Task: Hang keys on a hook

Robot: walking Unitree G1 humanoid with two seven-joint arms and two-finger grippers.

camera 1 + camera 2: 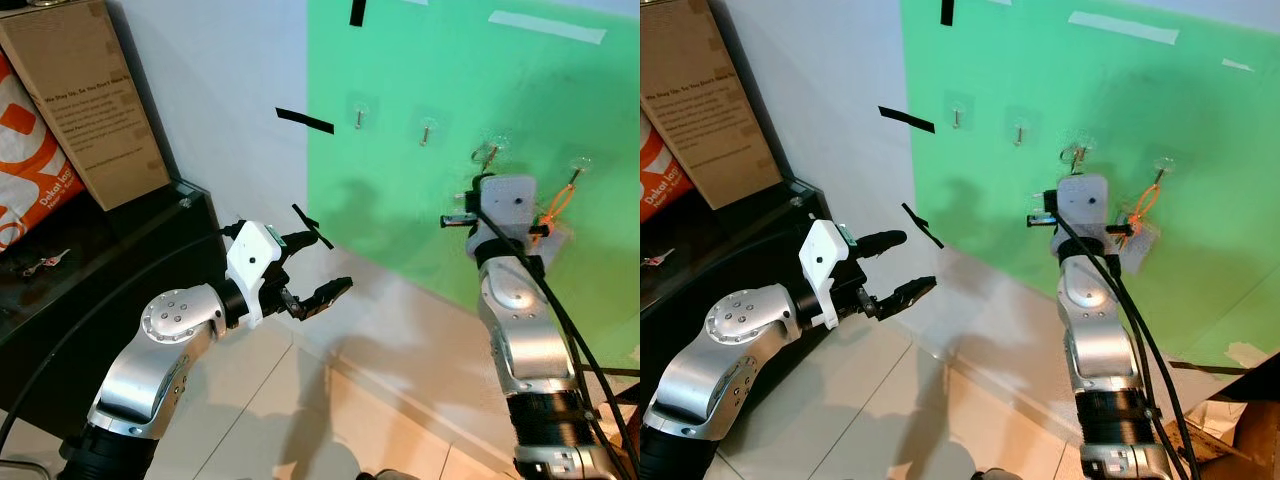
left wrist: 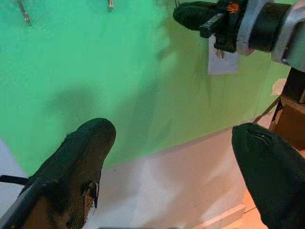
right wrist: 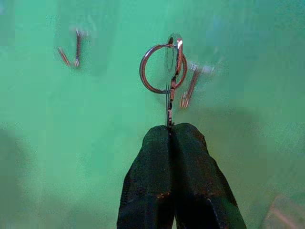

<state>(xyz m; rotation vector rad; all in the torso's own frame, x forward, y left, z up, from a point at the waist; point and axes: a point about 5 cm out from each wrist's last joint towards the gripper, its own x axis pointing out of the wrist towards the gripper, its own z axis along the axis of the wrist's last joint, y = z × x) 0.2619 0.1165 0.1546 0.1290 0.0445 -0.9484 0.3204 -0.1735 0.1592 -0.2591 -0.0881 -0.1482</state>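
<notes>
At the far left we see a cardboard box point(image 1: 85, 100) leaning on the wall above a black shelf point(image 1: 120, 250), with an orange and white bag point(image 1: 30, 170) beside it. A small key point(image 1: 45, 262) lies on the shelf.

Next comes our left gripper point(image 1: 318, 268), held out in the air before the wall. Its fingers point(image 2: 76, 167) are wide apart and carry nothing.

Further right, the green board point(image 1: 450, 90) covers the wall. Short strips of black tape point(image 1: 304, 121) are stuck near its left edge. A row of small hooks sits on the board: two bare metal hooks point(image 1: 358, 115) at the left, then two more like them.

Our right gripper point(image 3: 172, 131) is raised to the board at the third hook point(image 3: 193, 83). Its fingers are pressed together on the thin metal stem of the keys point(image 3: 164, 69). We see a shiny round key ring, silver, standing just above the fingertips. The ring is very near the hook, beside it, but we cannot tell if it already sits on it.

At the far right, an orange cord point(image 1: 558, 205) hangs from the last hook point(image 1: 577, 170), with a pale tag under it.
</notes>
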